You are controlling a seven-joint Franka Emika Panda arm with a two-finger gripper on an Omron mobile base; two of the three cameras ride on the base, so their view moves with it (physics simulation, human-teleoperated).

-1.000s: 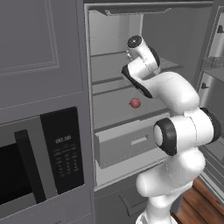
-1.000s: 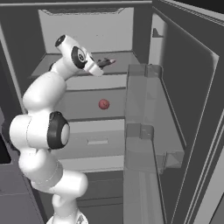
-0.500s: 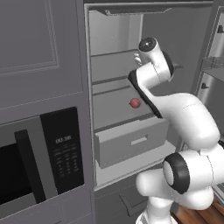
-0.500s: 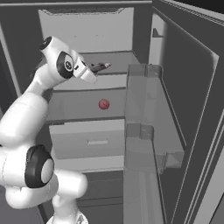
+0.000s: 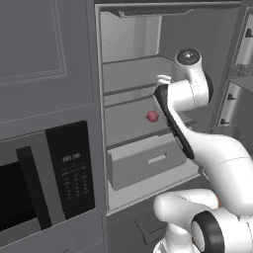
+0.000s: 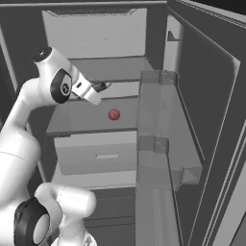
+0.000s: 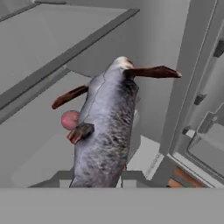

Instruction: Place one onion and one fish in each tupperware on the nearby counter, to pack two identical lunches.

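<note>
The arm reached into the open fridge [image 5: 133, 74], and its gripper [image 6: 102, 87] was closed on a grey fish [image 7: 105, 131], which hung straight out from the jaws in the hand view, fins splayed. Held lengthwise like that, the fish could probably come out past the shelves without catching. A small reddish onion [image 5: 152, 116] sat on a fridge shelf [image 6: 81, 120], just above the drawer [image 5: 143, 165] and below the gripper; it showed in the hand view as a pink ball [image 7: 70, 120] beside the fish. The fridge door [image 6: 158, 158] stood wide open to the right. I judged the fish was on its way to a container, the onion left for a later trip.
</note>
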